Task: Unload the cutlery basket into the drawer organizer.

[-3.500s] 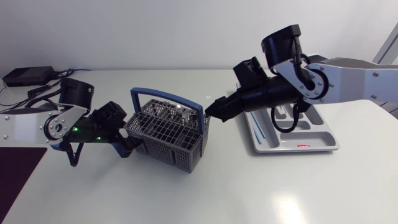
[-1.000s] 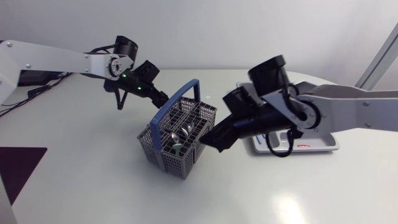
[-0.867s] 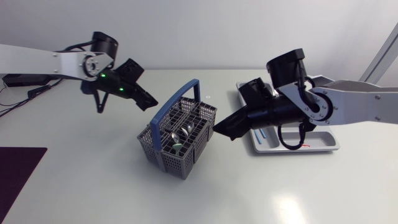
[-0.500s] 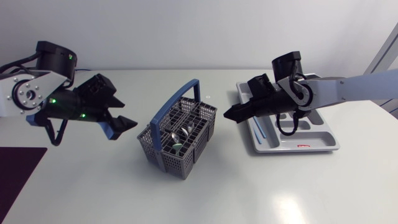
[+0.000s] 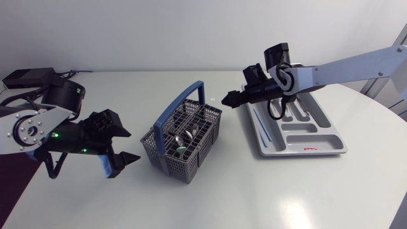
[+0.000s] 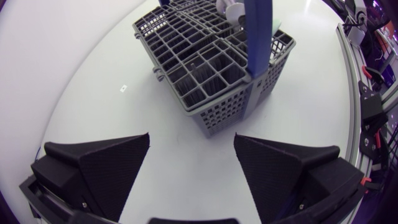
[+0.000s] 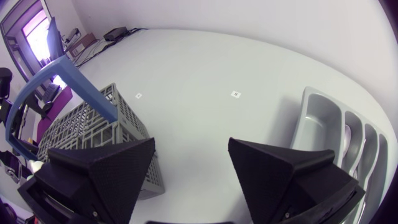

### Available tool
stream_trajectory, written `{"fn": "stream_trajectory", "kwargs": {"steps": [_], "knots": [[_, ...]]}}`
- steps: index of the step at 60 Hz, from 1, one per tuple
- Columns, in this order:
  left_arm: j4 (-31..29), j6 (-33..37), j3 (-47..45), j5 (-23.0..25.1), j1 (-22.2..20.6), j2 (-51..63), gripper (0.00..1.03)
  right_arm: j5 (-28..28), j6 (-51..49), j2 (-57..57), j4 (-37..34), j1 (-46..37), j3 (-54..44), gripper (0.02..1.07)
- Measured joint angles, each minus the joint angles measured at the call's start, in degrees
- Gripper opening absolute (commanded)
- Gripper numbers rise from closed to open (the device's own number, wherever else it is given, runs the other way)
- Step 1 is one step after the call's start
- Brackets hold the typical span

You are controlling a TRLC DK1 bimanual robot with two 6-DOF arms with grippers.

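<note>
cutlery basket (image 5: pixel 184 143) stands free — left gripper (image 5: pixel 127 146) and right gripper (image 5: pixel 227 100) spread, apart.

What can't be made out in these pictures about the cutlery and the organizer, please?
Head view: the count of pieces in the cutlery basket; its grid walls and blue handle hide all but a few spoons.
Head view: the drawer organizer's far end, covered by the right arm.
Right wrist view: most of the organizer, cut off by the edge and hidden by the right fingers.
</note>
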Motion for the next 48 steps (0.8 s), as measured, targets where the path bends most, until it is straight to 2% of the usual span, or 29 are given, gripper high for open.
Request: {"fn": "stream_trajectory", "kwargs": {"steps": [12, 19, 48], "knots": [[7.0, -0.5, 0.1, 0.0, -0.1, 5.6, 0.99, -1.5, 0.1, 1.3, -3.2, 1.2, 1.0, 0.87], [8.9, -1.2, 1.2, 0.0, -0.1, 8.8, 0.99, -2.2, -0.3, 1.1, -3.6, 1.6, 0.7, 0.87], [10.1, -3.7, 14.1, -2.2, 1.0, 20.8, 0.99, -1.5, -2.1, -10.7, -5.3, 1.5, -13.0, 0.87]]}}
